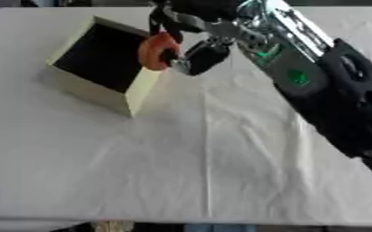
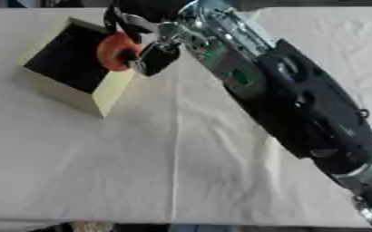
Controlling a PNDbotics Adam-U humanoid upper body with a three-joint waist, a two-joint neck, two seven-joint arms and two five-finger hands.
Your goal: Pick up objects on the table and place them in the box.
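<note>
Currently the orange object (image 1: 156,50) is held pinched in the right hand (image 1: 198,55), poised at the box (image 1: 102,93) near rim, with the dark opening lying at roughly 9 o'clock from the hand.

A white cloth (image 1: 221,172) is covering the table (image 1: 30,223), creasing down its middle. 1 cream box (image 1: 102,90) with a dark inside is sitting on it at the far left, turned askew.
</note>
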